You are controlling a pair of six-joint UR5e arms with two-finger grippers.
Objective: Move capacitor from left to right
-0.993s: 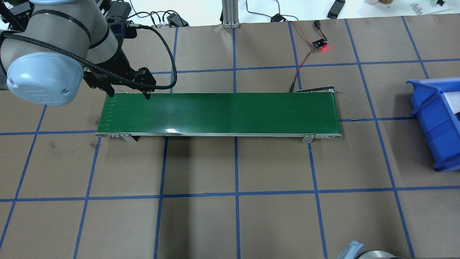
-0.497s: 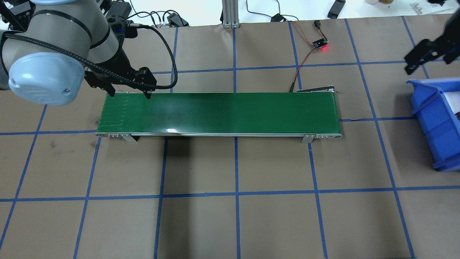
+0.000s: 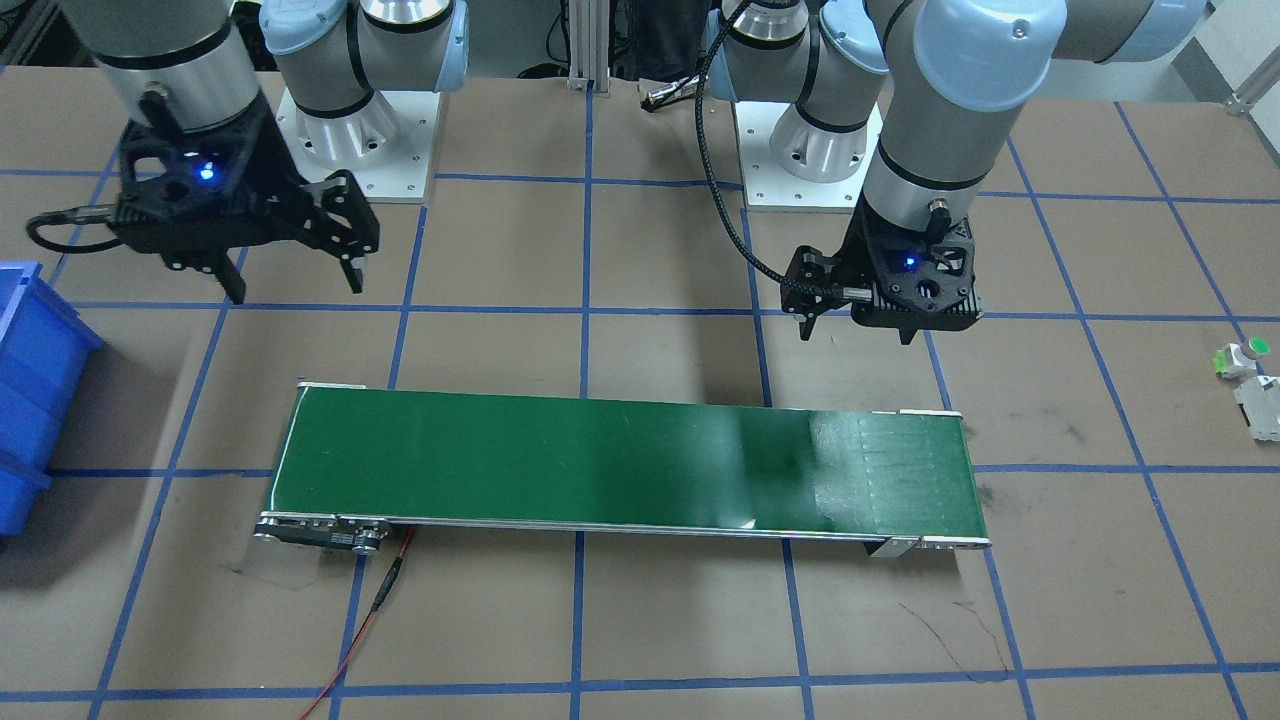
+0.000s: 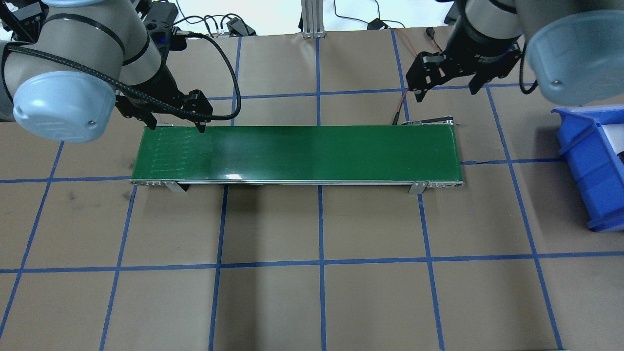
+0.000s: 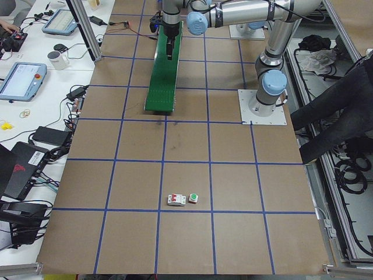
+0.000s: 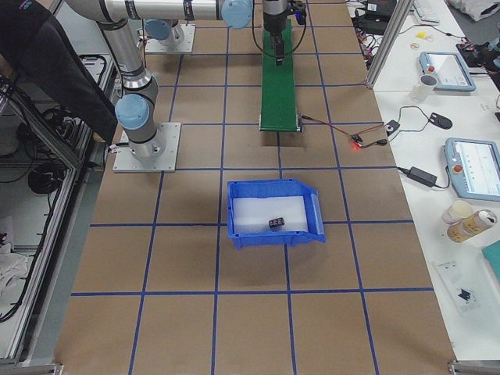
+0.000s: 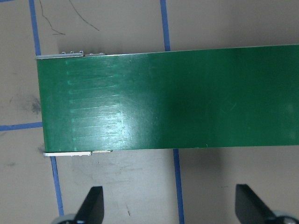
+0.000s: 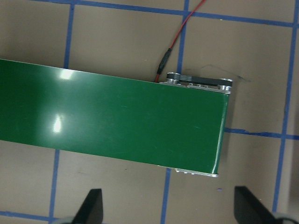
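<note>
The capacitor (image 6: 276, 223), a small dark stubby part, lies on the white floor of the blue bin (image 6: 234, 212); I see it in the exterior right view and partly in the top view. My left gripper (image 4: 176, 128) is open and empty, hovering at the far edge of the green conveyor belt's (image 4: 312, 153) left end; it also shows in the front view (image 3: 855, 335). My right gripper (image 4: 446, 94) is open and empty, hovering just beyond the belt's right end; it also shows in the front view (image 3: 297, 290). Nothing lies on the belt.
The blue bin (image 4: 592, 161) stands to the right of the belt. A small white part with a green cap (image 3: 1240, 355) and a pale grey-white block (image 3: 1262, 405) lie far out on the left side. A sensor board with a red light (image 4: 435, 61) and its wires lie behind the belt's right end.
My right arm has swung in from the right, past the blue bin, to behind the belt's right end. Faint marks on the belt have spread rightward. My left gripper has hardly moved.
</note>
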